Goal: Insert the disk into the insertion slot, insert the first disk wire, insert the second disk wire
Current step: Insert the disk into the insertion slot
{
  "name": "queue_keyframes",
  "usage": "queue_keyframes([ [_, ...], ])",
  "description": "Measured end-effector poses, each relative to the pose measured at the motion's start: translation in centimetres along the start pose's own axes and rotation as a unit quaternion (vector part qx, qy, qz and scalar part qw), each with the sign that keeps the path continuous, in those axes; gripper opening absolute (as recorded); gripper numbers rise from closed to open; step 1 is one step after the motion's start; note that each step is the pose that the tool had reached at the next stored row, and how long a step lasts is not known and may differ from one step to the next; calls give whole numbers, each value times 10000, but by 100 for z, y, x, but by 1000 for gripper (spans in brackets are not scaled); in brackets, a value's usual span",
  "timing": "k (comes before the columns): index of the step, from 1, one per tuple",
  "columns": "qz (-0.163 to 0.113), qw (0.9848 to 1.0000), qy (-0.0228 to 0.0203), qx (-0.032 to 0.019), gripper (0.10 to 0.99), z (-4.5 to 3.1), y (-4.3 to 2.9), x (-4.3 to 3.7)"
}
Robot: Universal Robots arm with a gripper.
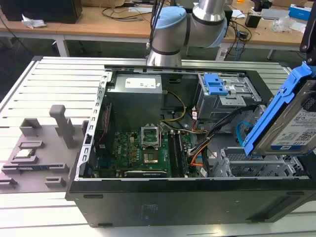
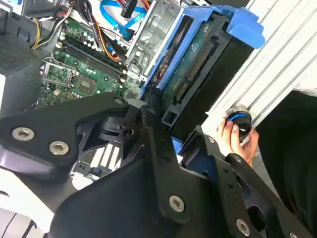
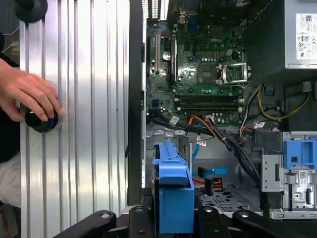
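A ribbed aluminium table (image 1: 64, 79) carries an open black computer case (image 1: 173, 202) on its side, and inside sits the insertion slot (image 1: 247, 165), a low silver perforated sheet-metal cage. Your black gripper (image 3: 173, 218) is clamped on the disk (image 1: 295, 123), a flat silver hard drive with a white label in a bright blue plastic carrier, held tilted just above the cage. You are on the first step, I judge: the drive is not yet in a bay, and seating it calls for levelling it and squaring it to the cage mouth. The first disk wire (image 1: 199, 149), a thin orange, red and black bundle, and the second disk wire (image 1: 240, 132), a thin flat light-blue cable, lie beside the cage, apparently unplugged. Well apart from the cage, a person's hand (image 3: 29, 91) rests on a round black-and-blue knob (image 3: 42, 121) on the table.
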State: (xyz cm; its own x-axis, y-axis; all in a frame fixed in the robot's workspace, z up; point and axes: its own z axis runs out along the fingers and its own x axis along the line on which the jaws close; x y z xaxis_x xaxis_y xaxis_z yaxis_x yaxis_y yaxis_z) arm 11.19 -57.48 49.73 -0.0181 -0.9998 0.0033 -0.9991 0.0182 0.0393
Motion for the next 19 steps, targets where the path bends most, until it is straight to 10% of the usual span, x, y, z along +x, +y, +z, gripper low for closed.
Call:
queue_keyframes([
  [19, 6, 10000, -1, 0, 365, 427, 14, -256],
])
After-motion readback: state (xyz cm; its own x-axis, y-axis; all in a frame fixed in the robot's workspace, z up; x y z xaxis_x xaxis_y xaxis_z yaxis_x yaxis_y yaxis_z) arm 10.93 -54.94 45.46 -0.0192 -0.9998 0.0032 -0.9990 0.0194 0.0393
